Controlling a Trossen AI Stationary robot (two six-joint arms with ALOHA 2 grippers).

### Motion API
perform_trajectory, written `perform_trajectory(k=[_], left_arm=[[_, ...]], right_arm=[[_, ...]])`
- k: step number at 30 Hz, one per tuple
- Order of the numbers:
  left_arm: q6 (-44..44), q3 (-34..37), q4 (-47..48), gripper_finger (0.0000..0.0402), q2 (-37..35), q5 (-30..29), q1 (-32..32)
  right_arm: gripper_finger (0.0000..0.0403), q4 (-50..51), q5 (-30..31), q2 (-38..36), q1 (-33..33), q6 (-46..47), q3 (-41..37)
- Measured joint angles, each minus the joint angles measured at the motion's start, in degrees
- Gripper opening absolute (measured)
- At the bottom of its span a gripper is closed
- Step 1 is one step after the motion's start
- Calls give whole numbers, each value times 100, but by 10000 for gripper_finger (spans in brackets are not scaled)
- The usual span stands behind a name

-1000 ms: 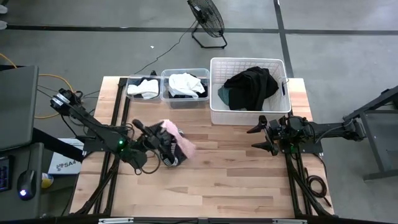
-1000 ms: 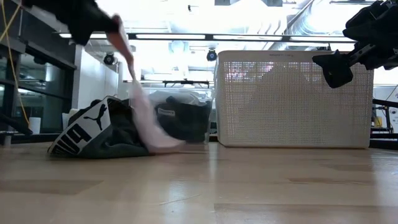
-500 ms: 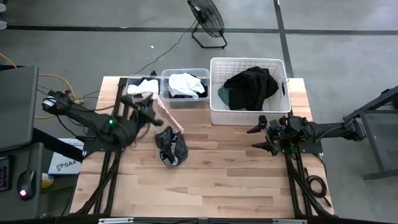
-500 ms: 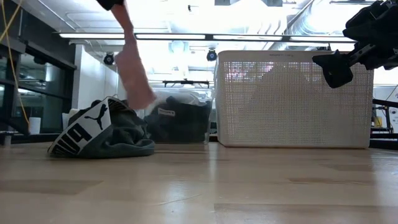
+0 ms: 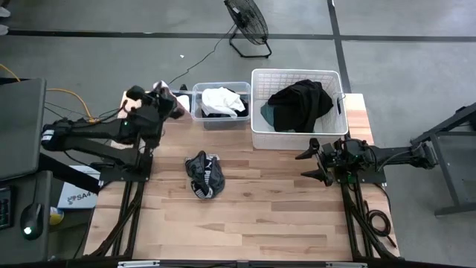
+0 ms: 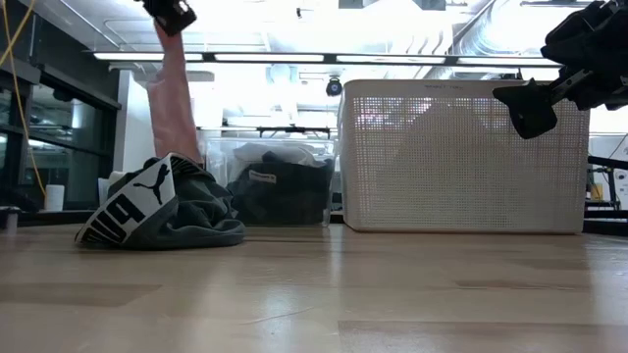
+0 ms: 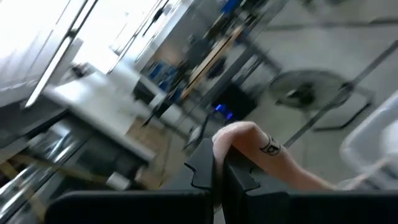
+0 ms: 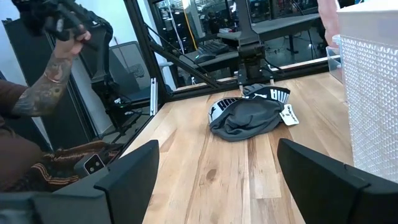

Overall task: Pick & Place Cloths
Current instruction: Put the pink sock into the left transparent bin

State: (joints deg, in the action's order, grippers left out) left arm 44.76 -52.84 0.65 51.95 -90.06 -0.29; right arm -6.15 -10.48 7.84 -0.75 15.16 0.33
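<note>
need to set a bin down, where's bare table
Free: the near half of the table, in front of the dark cloth, and the strip between that cloth and the right gripper. Crowded: the far edge, with clear bins and white basket.

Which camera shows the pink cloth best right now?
The low view: the pink cloth hangs full length from the shut left hand. The left wrist view shows a pinched fold, the high view a sliver, the right wrist view an edge.

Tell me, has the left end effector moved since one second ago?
Yes. The left end effector, shut on the pink cloth, moved from mid-table toward the clear bins at the far edge.
</note>
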Motion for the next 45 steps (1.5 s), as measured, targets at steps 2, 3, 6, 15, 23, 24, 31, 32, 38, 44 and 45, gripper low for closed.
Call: perform_trajectory(k=[2,3,6,15,23,24,31,32,38,44,45], left_arm=[[-1,0,86,0,-6,11,375],[-1,0,133,0,-8,11,549],[-49,2,332,0,-8,138,1043],[-787,2,958,0,-1,824,2422],[-2549,4,2316,0,146,1720,3236],[-2758,4,2474,0,171,1879,3308],[-3935,7,3216,0,674,2651,3452],[-4078,7,3303,0,761,2729,3452],[-5434,7,3912,0,1146,3700,3593],[-6262,11,4450,0,1392,5185,4187],[-6256,11,4423,0,1435,5327,4252]], right_arm=[[318,0,1,-1,1,0,0],[318,0,2,0,2,0,-1],[318,0,0,0,2,0,-1],[318,0,2,-1,1,0,0],[318,0,2,-2,0,0,-1],[318,0,2,-2,1,0,0],[318,2,1,-1,1,0,1],[318,0,2,0,2,0,1],[318,2,2,-1,0,0,1],[318,0,2,-2,0,0,-1],[318,1,2,0,0,0,1]])
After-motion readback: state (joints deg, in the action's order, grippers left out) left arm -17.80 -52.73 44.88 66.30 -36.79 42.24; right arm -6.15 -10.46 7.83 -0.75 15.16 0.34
